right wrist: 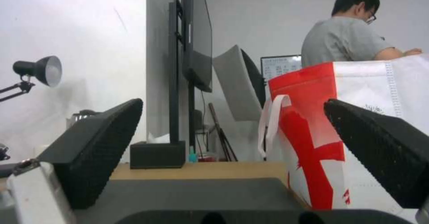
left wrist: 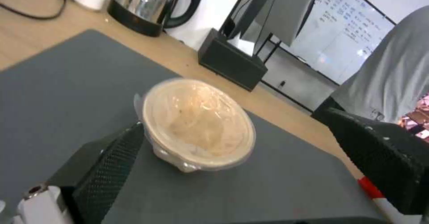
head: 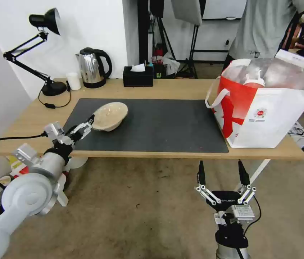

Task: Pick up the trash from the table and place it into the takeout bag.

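While the beige bowl (head: 110, 115) sits tilted on the mat (head: 159, 126), the left gripper (head: 87, 126), jaws spread wide, is near it, gripping nothing; the right gripper (head: 222, 172) hangs open off the mat's near edge, empty.

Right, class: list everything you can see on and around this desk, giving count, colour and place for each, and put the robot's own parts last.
Beige bowl: one, film-covered, tilted on the mat's left part.
Mat: one, dark grey, middle of the table.
Table: one, light wood.
Takeout bag: one, white and red, table's right end; a red lidded cup stands inside.
Kettle: one, steel and black, back left.
Small cup: one, white, beside the kettle.
Desk lamp: one, black, far left.
Tissue box: one, black, back centre.
Left pincer: open, neither finger touching the bowl.
Right pincer: open, below the table's front edge.
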Controlling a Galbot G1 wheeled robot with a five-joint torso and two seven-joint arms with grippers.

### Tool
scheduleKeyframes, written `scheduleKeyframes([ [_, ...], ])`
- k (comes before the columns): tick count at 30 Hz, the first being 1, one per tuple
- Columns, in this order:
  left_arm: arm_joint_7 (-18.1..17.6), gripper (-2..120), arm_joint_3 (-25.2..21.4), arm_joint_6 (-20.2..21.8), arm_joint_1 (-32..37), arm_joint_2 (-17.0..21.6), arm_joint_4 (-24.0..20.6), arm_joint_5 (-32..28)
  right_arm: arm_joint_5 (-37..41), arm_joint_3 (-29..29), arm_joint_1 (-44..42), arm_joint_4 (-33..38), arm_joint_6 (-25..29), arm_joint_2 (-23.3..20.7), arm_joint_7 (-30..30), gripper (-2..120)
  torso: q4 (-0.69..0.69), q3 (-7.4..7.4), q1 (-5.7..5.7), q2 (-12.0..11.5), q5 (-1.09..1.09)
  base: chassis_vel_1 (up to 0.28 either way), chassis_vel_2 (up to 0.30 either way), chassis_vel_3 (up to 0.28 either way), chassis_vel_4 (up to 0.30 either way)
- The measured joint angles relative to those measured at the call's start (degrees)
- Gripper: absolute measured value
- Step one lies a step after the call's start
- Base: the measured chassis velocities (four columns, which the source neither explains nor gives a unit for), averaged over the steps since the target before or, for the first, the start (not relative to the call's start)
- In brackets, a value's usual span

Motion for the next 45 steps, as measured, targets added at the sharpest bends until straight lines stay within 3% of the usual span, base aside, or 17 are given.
scheduleKeyframes([
  [45,0.6,100,13.2,0.6,-13.2,-3.2,11.1,2.6,0.0,0.0,0.0,0.0,0.0,0.0,0.0,100,0.0,0.0,0.0,0.0,0.0,0.0,0.0,0.0,0.0],
])
